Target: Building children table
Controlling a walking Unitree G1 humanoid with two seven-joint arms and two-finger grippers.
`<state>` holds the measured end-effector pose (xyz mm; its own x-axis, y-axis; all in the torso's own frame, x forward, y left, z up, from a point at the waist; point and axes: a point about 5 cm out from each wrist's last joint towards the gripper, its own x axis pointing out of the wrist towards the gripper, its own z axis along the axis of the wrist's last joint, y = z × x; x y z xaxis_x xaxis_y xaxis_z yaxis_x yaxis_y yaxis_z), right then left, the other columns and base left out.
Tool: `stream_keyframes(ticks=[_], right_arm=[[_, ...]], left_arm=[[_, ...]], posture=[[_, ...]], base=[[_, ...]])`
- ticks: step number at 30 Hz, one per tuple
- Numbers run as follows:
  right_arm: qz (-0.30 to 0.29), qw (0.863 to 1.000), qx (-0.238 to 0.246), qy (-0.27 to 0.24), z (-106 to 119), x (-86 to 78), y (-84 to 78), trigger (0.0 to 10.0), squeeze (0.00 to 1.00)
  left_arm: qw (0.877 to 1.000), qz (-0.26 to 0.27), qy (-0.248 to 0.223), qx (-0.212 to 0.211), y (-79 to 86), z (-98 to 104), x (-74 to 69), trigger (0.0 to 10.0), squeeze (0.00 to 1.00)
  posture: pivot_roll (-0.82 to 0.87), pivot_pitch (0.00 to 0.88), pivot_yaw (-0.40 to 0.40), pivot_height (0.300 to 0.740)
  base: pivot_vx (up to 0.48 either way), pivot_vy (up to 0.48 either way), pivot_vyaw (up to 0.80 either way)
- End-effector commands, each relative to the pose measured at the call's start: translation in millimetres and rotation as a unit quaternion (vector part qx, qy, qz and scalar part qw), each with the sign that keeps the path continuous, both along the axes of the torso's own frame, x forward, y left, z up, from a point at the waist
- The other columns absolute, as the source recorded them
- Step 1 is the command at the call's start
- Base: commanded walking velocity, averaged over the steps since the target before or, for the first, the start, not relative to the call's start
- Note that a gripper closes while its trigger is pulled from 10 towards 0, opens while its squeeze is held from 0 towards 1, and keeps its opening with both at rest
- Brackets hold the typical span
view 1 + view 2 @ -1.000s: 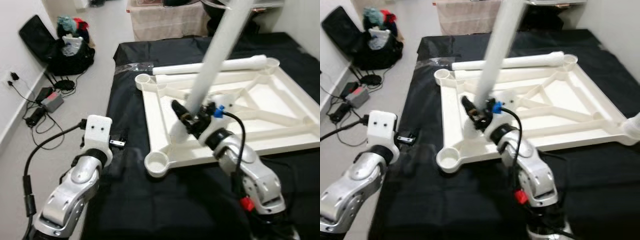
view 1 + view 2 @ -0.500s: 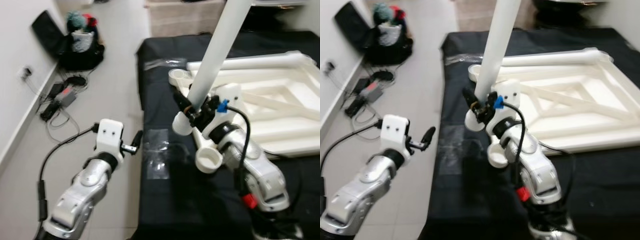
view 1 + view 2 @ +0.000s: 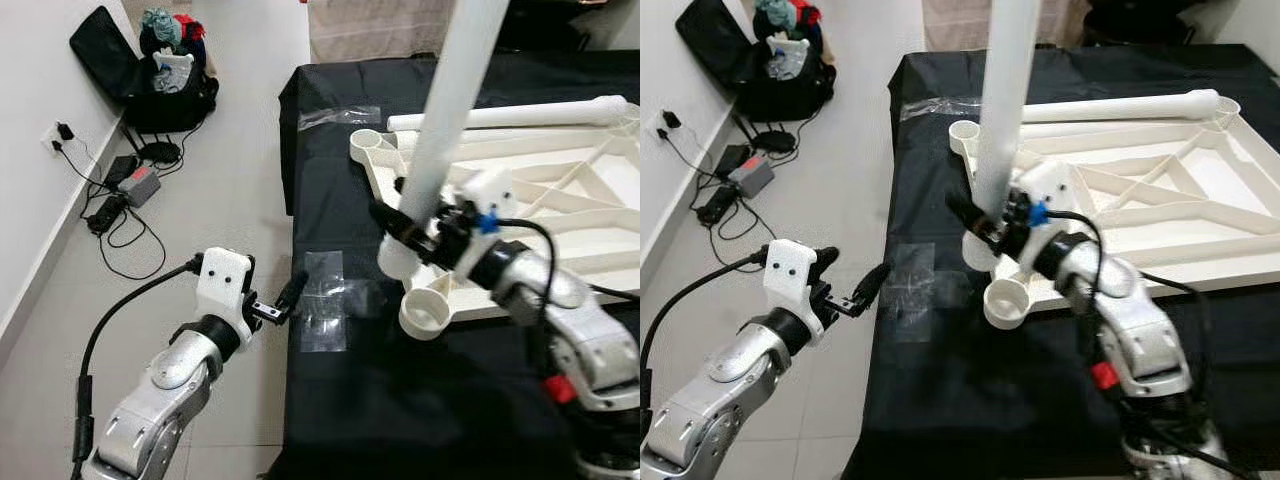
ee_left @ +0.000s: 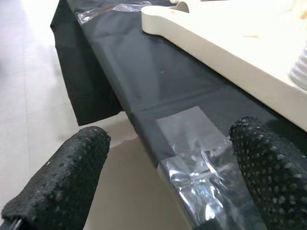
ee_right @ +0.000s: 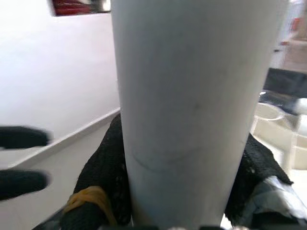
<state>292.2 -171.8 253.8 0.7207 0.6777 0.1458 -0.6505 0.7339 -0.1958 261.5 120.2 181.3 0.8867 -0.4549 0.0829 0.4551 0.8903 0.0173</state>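
Right arm: reaches forward and inward over the surface [image 3: 400, 400] | right hand [image 3: 402, 228]: fingers clamped on the white leg tube [image 3: 450, 110], held near upright | left arm: bent, extended toward the surface edge | left hand [image 3: 283, 301]: fingers [image 4: 57, 182] spread apart, empty, just beside the edge.

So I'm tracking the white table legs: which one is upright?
The leg gripped by the right gripper stands upright near the tabletop's front corner socket; the other leg lies flat along the far edge.
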Motion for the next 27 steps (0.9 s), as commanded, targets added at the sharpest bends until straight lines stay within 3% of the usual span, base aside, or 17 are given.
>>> stream_keyframes(ticks=[1, 3, 4, 5, 6, 12, 15, 19, 22, 27], right_arm=[[0.051, 0.999, 0.002, -0.007, 7, -6.6, -7.1, 10.0, 0.0], [0.115, 0.993, -0.002, -0.007, 18, -13.7, -19.1, 10.0, 0.0], [0.115, 0.993, -0.002, -0.007, 18, -13.7, -19.1, 10.0, 0.0], [0.181, 0.984, -0.003, -0.004, 29, -21.3, -22.6, 10.0, 0.0], [0.211, 0.977, -0.011, -0.002, 32, -24.5, -21.4, 10.0, 0.0], [0.254, 0.963, -0.086, -0.005, 24, -22.3, -9.5, 10.0, 0.0], [0.267, 0.959, -0.096, -0.005, 19, -21.4, -3.4, 10.0, 0.0], [0.284, 0.954, -0.096, -0.005, 6, -17.1, 9.4, 10.0, 0.0], [0.29, 0.953, -0.087, -0.003, 5, -10.7, 6.0, 10.0, 0.0], [0.296, 0.952, -0.074, -0.011, 18, -10.3, -5.5, 10.0, 0.0]], left_arm=[[0.999, -0.044, 0.003, 0.004, -4.4, -2, -8.4, 10.0, 0.0], [0.993, -0.121, 0.0, 0.008, -11.9, -1, -18.9, 10.0, 0.0], [0.993, -0.121, 0.0, 0.008, -11.9, -1, -18.9, 10.0, 0.0], [0.983, -0.184, -0.007, 0.021, -15.0, 3, -27.7, 10.0, 0.0], [0.979, -0.203, -0.011, 0.028, -14.2, 5, -29.7, 10.0, 0.0], [0.97, -0.233, -0.031, 0.061, -4.1, 14, -30.1, 10.0, 0.0], [0.969, -0.237, -0.042, 0.061, -0.8, 22, -28.6, 10.0, 0.0], [0.957, -0.271, -0.058, 0.086, 5.4, 37, -29.5, 10.0, 0.0], [0.945, -0.298, -0.051, 0.127, 7.8, 35, -33.3, 10.0, 0.0], [0.939, -0.318, -0.045, 0.119, 5.4, 36, -40.7, 10.0, 0.0]], posture=[[-0.02, 0.26, 0.011, 0.74], [-0.02, 0.269, 0.017, 0.74], [-0.02, 0.269, 0.017, 0.74], [-0.02, 0.274, 0.018, 0.74], [-0.01, 0.277, 0.019, 0.74], [-0.01, 0.29, 0.025, 0.74], [-0.01, 0.298, 0.025, 0.74], [0.01, 0.309, 0.027, 0.74], [0.02, 0.315, 0.028, 0.74], [0.02, 0.323, 0.029, 0.74]], base=[[0.0, 0.0, 0.0], [0.0, 0.0, 0.0], [0.0, 0.0, 0.0], [0.0, 0.0, 0.0], [0.0, 0.0, 0.0], [0.0, 0.0, 0.0], [0.0, 0.0, 0.0], [0.0, 0.0, 0.0], [0.0, 0.0, 0.0], [0.0, 0.0, 0.0]])
